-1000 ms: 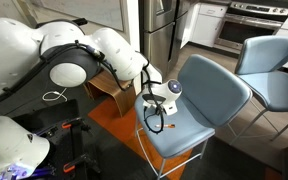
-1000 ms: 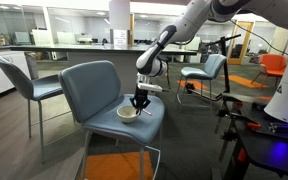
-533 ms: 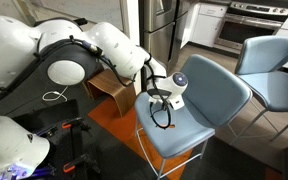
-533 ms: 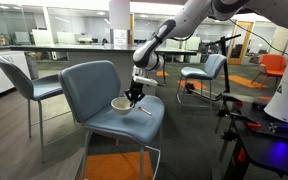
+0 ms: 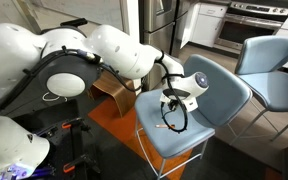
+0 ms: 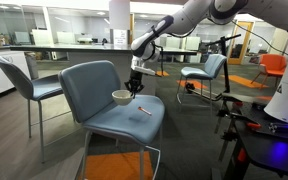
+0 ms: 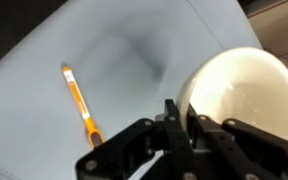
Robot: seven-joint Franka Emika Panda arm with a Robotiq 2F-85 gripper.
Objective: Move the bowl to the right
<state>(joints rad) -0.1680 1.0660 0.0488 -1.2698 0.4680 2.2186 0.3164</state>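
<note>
Cream-white shallow round bowl (image 7: 246,90) hangs above grey-blue padded chair seat (image 7: 134,40), tool (image 7: 182,120) clamped on rim; thin one-sided pinch risks slip, drop.

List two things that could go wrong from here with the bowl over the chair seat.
1. The end effector pinches the bowl at one spot on its rim, so it may tilt or slip out.
2. The orange-and-white stick lies on the chair seat; setting the bowl on it could leave the bowl rocking.
</note>
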